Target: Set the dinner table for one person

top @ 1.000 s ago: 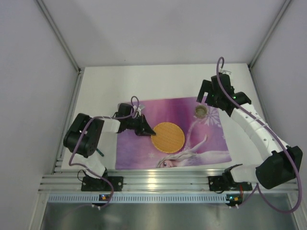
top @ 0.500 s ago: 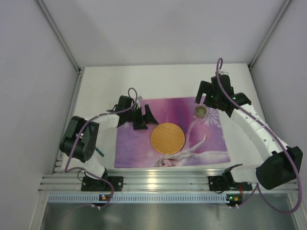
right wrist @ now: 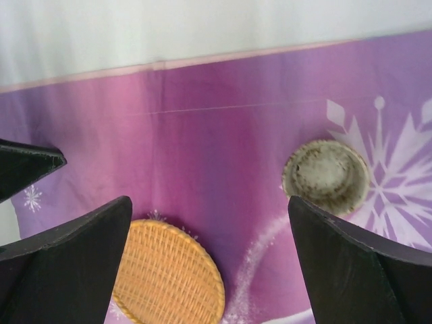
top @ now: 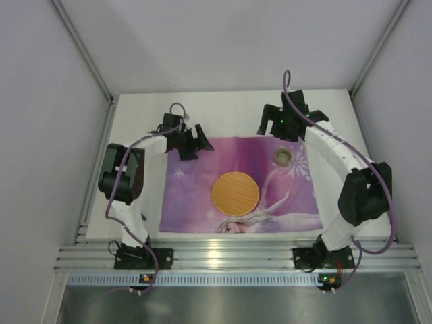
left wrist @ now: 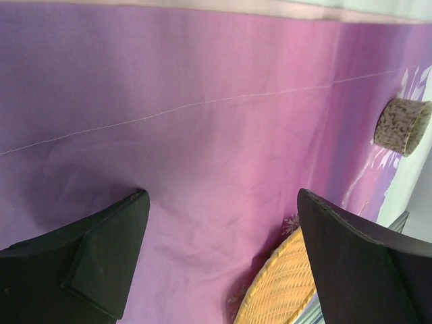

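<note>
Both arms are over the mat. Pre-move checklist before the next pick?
1. Left gripper open and empty: ok, jaws spread over the placemat's far left part.
2. Right gripper open and empty: ok, jaws spread over the mat's far edge.
3. Woven plate flat on the placemat: ok, near its middle.
4. Cup upright, mouth up, apart from the plate: ok, on the mat's far right part.
5. Placemat smooth on the table: cannot tell; the left wrist view shows a faint fold line.
6. Nothing touching either gripper: ok in both wrist views.
</note>
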Robot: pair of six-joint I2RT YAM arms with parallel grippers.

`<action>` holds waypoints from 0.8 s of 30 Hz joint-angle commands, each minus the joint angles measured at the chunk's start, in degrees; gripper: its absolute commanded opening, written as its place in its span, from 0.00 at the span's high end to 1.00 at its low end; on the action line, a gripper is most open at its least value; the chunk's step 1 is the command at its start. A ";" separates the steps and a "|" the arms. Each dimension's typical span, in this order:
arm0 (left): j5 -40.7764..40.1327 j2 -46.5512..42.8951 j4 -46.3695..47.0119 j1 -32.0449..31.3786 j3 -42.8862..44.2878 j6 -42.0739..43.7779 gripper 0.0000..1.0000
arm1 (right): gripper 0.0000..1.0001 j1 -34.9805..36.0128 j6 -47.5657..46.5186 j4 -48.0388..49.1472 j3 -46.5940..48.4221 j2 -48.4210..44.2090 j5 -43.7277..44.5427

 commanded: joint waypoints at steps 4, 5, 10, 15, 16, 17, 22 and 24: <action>-2.18 8.06 -2.44 2.55 4.15 -0.41 0.03 | 0.00 -1.18 -1.49 2.82 9.35 8.86 -5.87; -2.17 8.50 -2.52 2.82 4.59 -0.41 0.04 | 0.00 -1.18 -1.40 2.90 9.79 9.39 -6.49; -2.00 8.60 -4.37 4.05 6.62 -0.23 0.03 | 0.00 -1.45 -2.36 2.90 9.97 10.45 -7.63; -2.61 1.59 -4.46 4.05 2.94 -1.46 0.02 | 0.00 -1.89 -2.80 2.99 6.46 9.14 -7.72; -4.01 0.17 -5.16 4.05 2.31 -1.46 0.02 | 0.00 -1.80 -2.81 2.99 6.02 8.79 -7.90; -4.98 -1.15 -5.95 4.14 1.79 -1.46 0.02 | 0.00 -1.89 -2.72 3.25 4.97 8.43 -7.99; -9.20 -7.66 -9.29 5.45 -3.22 -1.20 0.01 | 0.00 -1.89 -1.75 4.48 2.06 6.06 -7.81; -9.12 -7.49 -8.94 6.94 -5.77 -1.02 0.01 | 0.00 -1.80 -1.23 4.84 0.83 5.27 -7.90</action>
